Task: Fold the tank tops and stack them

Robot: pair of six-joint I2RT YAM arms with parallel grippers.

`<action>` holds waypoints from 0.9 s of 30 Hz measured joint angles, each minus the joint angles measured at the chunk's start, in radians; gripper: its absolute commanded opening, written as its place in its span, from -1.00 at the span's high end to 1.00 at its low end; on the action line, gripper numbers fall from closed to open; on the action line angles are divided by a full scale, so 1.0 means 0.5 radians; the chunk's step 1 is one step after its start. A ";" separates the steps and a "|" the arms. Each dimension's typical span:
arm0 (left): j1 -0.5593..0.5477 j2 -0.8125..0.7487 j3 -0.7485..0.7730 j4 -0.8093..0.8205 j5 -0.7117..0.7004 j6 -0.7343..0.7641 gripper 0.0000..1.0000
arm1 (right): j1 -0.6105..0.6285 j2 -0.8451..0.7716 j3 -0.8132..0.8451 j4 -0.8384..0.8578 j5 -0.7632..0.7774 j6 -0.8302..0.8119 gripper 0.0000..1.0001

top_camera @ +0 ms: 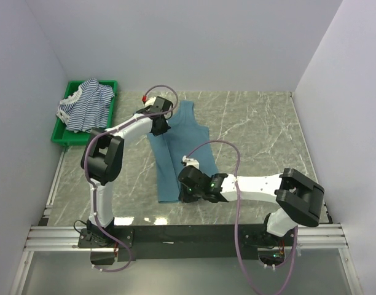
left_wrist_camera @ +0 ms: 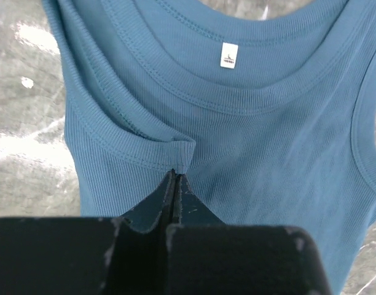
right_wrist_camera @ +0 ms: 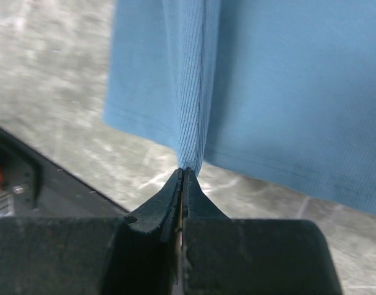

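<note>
**Both tools pinching the teal-blue tank top, one at each end**

The teal-blue tank top [top_camera: 179, 153] lies stretched lengthwise on the grey marbled surface [top_camera: 255, 135]. Its straps and neckline are at the far end and its hem is at the near end, close to the arm bases.

The left tool [left_wrist_camera: 174, 175] sits at the tank top's neck end. Its jaws are pressed together on a small bunched fold of the stitched edge band, just below the neckline. In the left wrist view the cloth puckers into the fingertips, and a crease runs out from that point toward one side of the garment. A small white label [left_wrist_camera: 229, 55] sits inside the back of the neckline, beyond the pinched fold.

The right tool [right_wrist_camera: 184, 174] is at the tank top's hem end. Its jaws are narrowed to a slit, clamping a ridge of ribbed cloth drawn up from the hem. The ridge rises as a vertical pleat and the rest of the hem lies flat on either side of it. Part of the black base rail [right_wrist_camera: 16, 166] shows to the near side of the hem.

Well apart from the tank top, off its neck-end left corner in the top view, a green bin [top_camera: 60, 140] holds the striped tank tops [top_camera: 83, 104] in a loose, unfolded heap. I cannot tell where one ends and the other begins.
</note>
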 measured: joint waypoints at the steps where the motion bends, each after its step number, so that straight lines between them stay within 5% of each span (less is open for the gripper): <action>1: -0.009 0.005 0.002 -0.005 -0.002 0.003 0.99 | 0.000 0.000 -0.026 0.005 0.010 0.007 1.00; 9: -0.054 0.041 0.008 -0.010 -0.008 0.011 0.99 | 0.000 0.000 -0.140 0.064 0.056 0.060 1.00; 13: -0.060 0.056 0.008 -0.008 -0.008 0.036 0.58 | 0.000 -0.011 -0.173 0.071 0.094 0.077 1.00; 19: -0.060 0.056 0.049 0.000 -0.012 0.096 0.00 | 0.001 -0.076 -0.179 0.012 0.178 0.092 0.32; 27: -0.001 0.005 0.121 -0.029 -0.052 0.071 -0.02 | 0.121 -0.216 0.053 -0.309 0.438 0.026 0.28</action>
